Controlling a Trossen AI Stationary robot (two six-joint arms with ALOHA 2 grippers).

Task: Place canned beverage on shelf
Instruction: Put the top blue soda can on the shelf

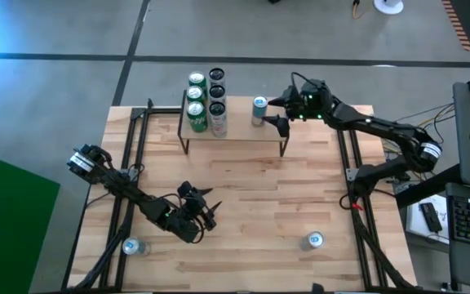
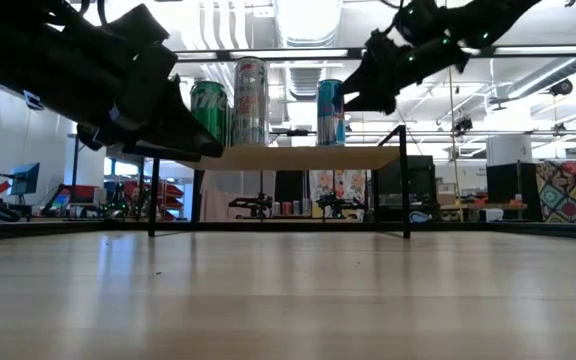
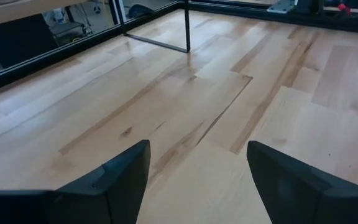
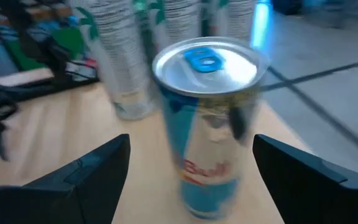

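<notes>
The right gripper (image 1: 277,112) stands at the right-hand end of the low shelf of pale wooden plank on thin black wire legs (image 1: 243,131), its jaws spread wide on either side of a slim blue and silver beverage can with a blue pull tab (image 4: 207,124), which stands upright on the plank and appears free of both fingers. The can sits apart from a cluster of six tall cans, green-and-white ones and dark-topped ones (image 1: 206,102), grouped at the shelf's other end. The left gripper (image 1: 205,214) hangs low over the bare pale wooden worktop (image 1: 259,204) toward the near left, its jaws fairly wide and empty. Two more silver-topped cans, one at the near left corner (image 1: 131,247) and one at the near right (image 1: 313,240), wait on the worktop. The grasp is yet to be made; the risk now lies in the approach. The can is tall, narrow and smooth-walled aluminium, top-heavy on a small base, and it stands near the plank's end. A dark finger brushing its side as the arm moves in could tip it, and a round can on smooth planed wood would roll off the edge. The shelf rests on light wire legs, so a knock against the frame might also shake the neighbouring cans. A straight, level approach with the jaws kept wide seems the safe course.
</notes>
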